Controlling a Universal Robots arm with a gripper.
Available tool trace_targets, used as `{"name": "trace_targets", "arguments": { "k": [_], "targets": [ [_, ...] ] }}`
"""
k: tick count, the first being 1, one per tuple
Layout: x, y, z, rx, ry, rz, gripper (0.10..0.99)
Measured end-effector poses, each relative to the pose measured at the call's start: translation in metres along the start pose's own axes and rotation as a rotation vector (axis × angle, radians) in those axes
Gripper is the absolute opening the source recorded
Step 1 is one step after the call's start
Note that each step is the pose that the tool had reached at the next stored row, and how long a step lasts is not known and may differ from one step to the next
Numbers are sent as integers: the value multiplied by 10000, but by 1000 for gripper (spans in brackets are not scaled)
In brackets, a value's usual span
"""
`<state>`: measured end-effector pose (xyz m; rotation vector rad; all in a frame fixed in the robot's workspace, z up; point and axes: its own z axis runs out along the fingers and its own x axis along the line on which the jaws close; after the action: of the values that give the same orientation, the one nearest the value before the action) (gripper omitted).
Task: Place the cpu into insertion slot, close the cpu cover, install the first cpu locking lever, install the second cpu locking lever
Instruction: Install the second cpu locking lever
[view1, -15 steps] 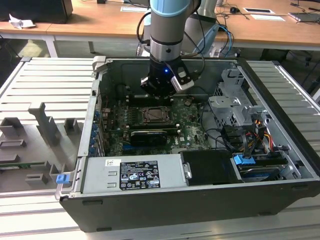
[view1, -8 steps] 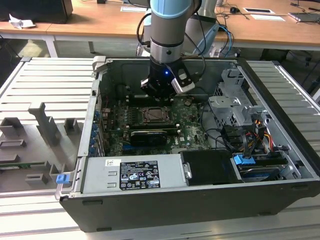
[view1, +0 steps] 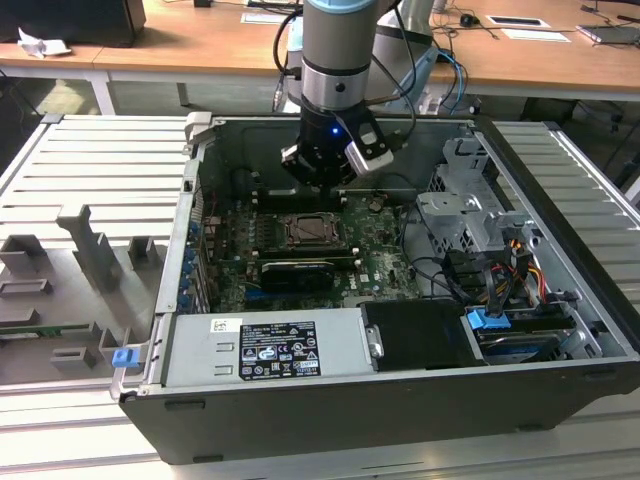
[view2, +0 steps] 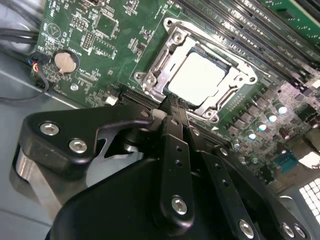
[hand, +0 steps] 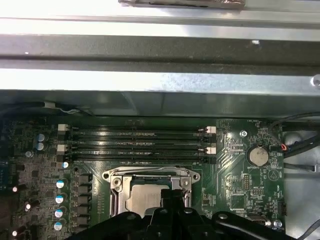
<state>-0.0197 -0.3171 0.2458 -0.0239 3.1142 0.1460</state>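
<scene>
Silver-grey metal catches the light in the second wrist view, where the small flat square cpu (view2: 196, 78) lies seated in the square insertion slot (view2: 220, 63) on the green circuit board (view2: 107, 35). The thin silver metal cpu cover (view2: 170, 42) with its large central cut-out lies down around the chip, framing it on all sides. The first wrist view shows the same cover (hand: 150, 176) flat over the socket, the chip (hand: 143, 199) visible through its opening, with long dark memory slots (hand: 135, 134) running beside it.

The black gripper (view2: 172, 102) hangs just above the socket's near edge, its fingers (view2: 174, 130) pressed together into one narrow stack with nothing pinched between them. Whether the tip touches the cover or only hovers close is hard to tell from here.

In the exterior view the gripper (view1: 318, 180) reaches down into the open dark grey computer case (view1: 560, 300), directly over the socket (view1: 308, 231). A round silver coin battery (view2: 65, 62) sits on the board well apart from the socket.
</scene>
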Motion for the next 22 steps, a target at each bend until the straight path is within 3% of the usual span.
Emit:
{"name": "trace_targets", "arguments": {
  "k": [9, 18, 22],
  "targets": [
    [1, -89, -5, 1, 0, 1, 110],
    [3, -236, -17, 0, 0, 0, 110],
    [6, -373, -25, 1, 2, 1, 110]
  ]
}}
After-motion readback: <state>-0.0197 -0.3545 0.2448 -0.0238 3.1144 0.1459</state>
